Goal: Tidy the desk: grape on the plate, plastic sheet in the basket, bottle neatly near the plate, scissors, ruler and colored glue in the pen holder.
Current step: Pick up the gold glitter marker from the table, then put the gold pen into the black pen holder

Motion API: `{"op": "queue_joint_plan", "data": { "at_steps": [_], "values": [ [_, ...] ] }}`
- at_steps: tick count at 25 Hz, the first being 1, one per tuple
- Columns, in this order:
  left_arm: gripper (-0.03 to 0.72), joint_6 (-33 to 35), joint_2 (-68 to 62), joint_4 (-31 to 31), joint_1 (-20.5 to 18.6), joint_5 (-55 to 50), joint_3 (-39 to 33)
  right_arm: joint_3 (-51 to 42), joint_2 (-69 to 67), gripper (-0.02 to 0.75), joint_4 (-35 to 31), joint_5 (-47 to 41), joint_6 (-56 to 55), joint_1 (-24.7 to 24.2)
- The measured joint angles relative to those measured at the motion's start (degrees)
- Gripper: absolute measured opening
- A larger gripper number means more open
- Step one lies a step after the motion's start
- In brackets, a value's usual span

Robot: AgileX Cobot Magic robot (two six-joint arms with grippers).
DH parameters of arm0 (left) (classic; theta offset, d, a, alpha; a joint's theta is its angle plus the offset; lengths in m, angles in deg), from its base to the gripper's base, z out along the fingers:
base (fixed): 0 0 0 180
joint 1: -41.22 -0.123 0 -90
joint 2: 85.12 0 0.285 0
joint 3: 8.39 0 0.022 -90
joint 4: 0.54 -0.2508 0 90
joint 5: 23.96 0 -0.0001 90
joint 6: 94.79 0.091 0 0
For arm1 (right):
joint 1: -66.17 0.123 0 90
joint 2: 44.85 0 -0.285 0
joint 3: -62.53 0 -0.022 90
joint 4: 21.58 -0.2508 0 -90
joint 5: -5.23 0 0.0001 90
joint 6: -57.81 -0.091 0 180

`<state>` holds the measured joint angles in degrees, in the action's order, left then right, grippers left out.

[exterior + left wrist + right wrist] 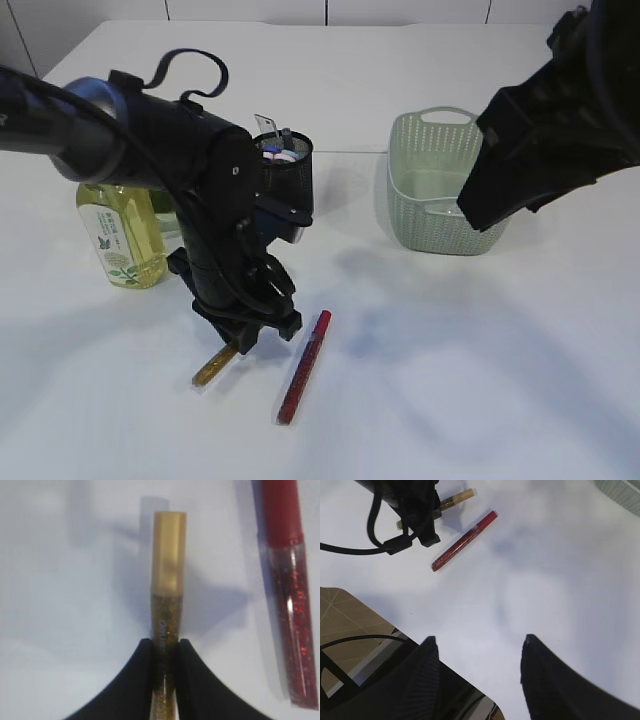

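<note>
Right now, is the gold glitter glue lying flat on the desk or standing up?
Lying flat. The gold glitter glue rests lengthwise on the white desk, its middle pinched between the left tool fingers, beside the red glitter glue.

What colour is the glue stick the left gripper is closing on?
Gold glitter with a plain gold cap: the glue stick between the left gripper fingers, clearest in the left wrist view.

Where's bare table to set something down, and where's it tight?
Free: the front right, between red glue and basket, and the far table behind the pen holder. Crowded: left, where the left gripper pinches gold glue beside the bottle.
</note>
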<state>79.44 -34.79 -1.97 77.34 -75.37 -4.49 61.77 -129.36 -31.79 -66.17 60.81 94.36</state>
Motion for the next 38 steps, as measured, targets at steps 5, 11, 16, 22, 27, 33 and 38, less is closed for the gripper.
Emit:
{"op": "queue_joint_plan", "data": {
  "at_steps": [5, 11, 16, 22, 27, 33, 38],
  "values": [
    [0.087, -0.1, 7.14, 0.33, 0.0, 2.28, -6.81, 0.0, 0.0, 0.416, 0.0, 0.0, 0.0, 0.0],
    [0.088, -0.22, 19.42, 2.81, 0.0, 14.42, -17.18, 0.0, 0.0, 0.416, 0.0, 0.0, 0.0, 0.0],
    [0.088, -0.22, 26.52, 0.09, 0.0, 31.86, -20.37, 0.0, 0.0, 0.417, 0.0, 0.0, 0.0, 0.0],
    [0.09, -0.22, 27.47, -0.12, -3.16, 46.91, -17.36, 0.0, 0.0, 0.417, 0.0, 0.0, 0.0, 0.0],
    [0.09, -0.22, 24.07, -0.12, -7.54, 56.89, -11.46, 0.0, 0.0, 0.417, 0.1, 0.0, 0.0, 0.0],
    [0.092, -0.22, 15.65, 0.1, -9.2, 67.69, -6.08, 0.0, 0.0, 0.417, 0.1, 0.0, 0.0, 0.0],
    [0.096, -0.22, 9.3, 1.43, -9.89, 71.82, -0.65, 0.0, 0.0, 0.417, 0.1, 0.0, 0.0, 0.0]
  ]
}}
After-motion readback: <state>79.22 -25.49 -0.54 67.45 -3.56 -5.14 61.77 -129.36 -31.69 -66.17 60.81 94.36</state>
